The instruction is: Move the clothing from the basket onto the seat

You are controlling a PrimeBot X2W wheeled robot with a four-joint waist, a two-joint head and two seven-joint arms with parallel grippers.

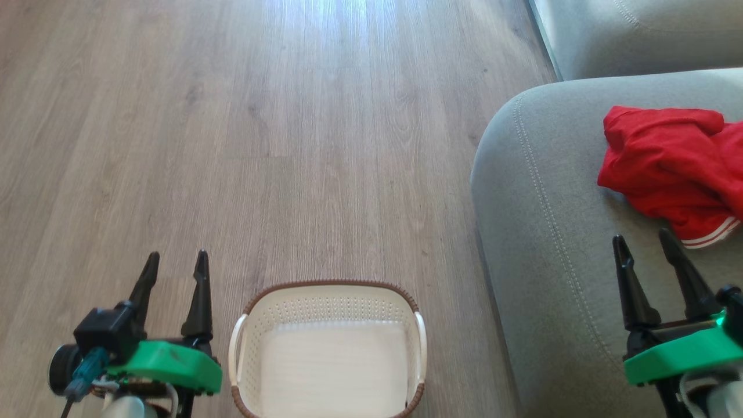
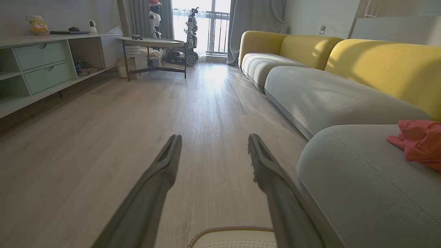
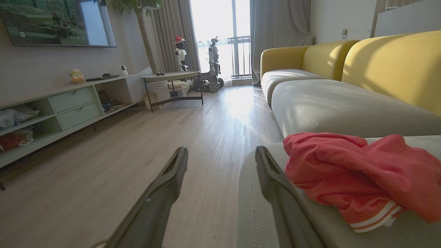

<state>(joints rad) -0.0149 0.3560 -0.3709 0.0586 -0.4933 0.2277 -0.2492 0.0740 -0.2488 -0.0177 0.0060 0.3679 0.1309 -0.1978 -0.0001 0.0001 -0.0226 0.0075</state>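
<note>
Red clothing (image 1: 667, 157) heaped on the seat (image 1: 551, 244), striped trim toward your right pincer (image 1: 641, 236); long axis unclear. Beside the seat, basket (image 1: 328, 302) on floor (image 1: 290, 145). Your left pincer (image 1: 177, 255) and right pincer both spread, gripping nothing.

The television (image 3: 58, 22) shows a small white caption, too blurred to read

Daylight floods through the far window (image 3: 224, 34), blown out white, laying glare along the floor (image 1: 325, 35). Wrist views bend at their edges; the near fingers (image 2: 155, 186) look soft.
</note>
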